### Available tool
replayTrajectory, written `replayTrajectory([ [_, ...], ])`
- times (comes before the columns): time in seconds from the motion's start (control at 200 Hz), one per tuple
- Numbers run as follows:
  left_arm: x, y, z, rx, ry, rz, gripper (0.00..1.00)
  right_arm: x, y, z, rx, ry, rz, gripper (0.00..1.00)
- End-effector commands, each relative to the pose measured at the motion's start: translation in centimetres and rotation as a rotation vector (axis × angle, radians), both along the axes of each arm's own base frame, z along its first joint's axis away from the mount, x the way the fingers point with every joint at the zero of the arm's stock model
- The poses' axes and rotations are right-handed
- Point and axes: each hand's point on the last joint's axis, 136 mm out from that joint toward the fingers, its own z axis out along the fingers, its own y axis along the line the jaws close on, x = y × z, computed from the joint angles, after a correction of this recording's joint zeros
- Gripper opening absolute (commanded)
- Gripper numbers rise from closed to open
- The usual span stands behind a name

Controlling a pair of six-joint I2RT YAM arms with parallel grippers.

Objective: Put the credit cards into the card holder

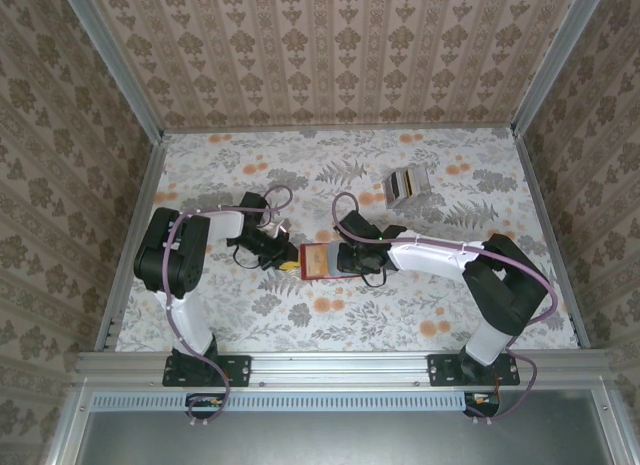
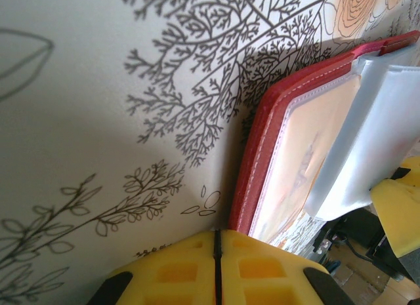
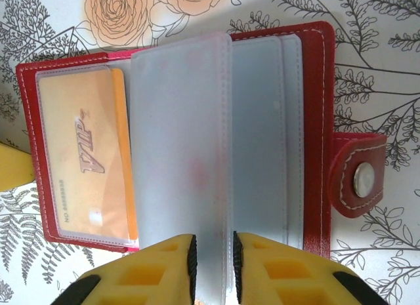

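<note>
Card holder, red and book-shaped, lies open at the middle of the floral table. Seen from the right wrist, its clear pocket on the 9 o'clock side holds the yellow card, printed "VIP", mostly behind the plastic, its spine-side edge uncovered. Frosted sleeves fan across the spine and those visible look empty. The snap tab sticks out flat at 3 o'clock with its metal stud showing.

At 6 o'clock in that view, the right gripper has its yellow fingers narrowly apart with one frosted sleeve showing in the gap. Whether they pinch it cannot be told.

From above, the left gripper is at the holder's 9 o'clock, fingers pressed together, nothing seen between them, and the red cover's corner just beside the tips.

A clear striped box stands well apart toward 1 o'clock, its contents too small to make out.
</note>
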Motion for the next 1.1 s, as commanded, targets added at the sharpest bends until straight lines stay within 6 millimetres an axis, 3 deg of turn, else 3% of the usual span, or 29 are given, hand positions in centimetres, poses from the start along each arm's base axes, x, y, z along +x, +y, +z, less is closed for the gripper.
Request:
replayTrajectory([
  [0.0,-0.5,-0.2,-1.8,0.028,-0.012,-0.036,0.1,-0.4,-0.3,0.1,-0.02,-0.006,0.015,0.22],
  [0.68,-0.5,-0.4,-1.7,0.021,-0.012,-0.042,0.1,0.5,3.5,0.4,0.08,-0.015,0.118,0.27],
  [1.095,-0.4,-0.5,-1.7,0.014,-0.01,-0.044,0.1,0.9,5.2,0.9,0.134,-0.039,0.161,0.43],
])
